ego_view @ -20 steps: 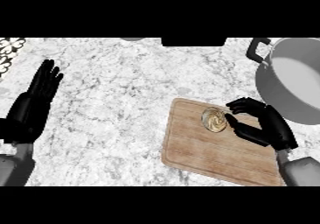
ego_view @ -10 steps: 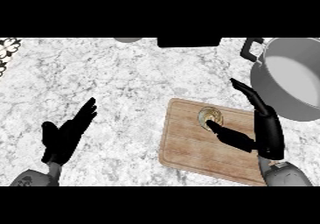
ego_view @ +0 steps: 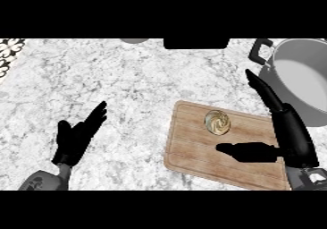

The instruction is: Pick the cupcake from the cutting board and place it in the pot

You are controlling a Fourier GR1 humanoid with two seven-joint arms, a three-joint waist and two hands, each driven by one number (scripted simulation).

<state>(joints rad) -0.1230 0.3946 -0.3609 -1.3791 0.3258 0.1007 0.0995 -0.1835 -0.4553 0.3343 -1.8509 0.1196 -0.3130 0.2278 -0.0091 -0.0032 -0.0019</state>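
Cupcake (ego_view: 217, 123) on cutting board (ego_view: 192, 152), ungrasped. Right robot hand (ego_view: 288, 134) beside it, fingers straight, thumb splayed, released. Left robot hand (ego_view: 77, 138) open, raised above surface (ego_view: 113, 80). Risk: thumb nudging cupcake aside; pot (ego_view: 304, 80) rim clipped later.

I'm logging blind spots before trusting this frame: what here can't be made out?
- Pot, head view: right side cut off by the edge.
- Cutting board: right corner hidden under the right hand.
- Dark objects at the top edge: cut off, unidentifiable.
- Cupcake: seen only from above, height unknown.
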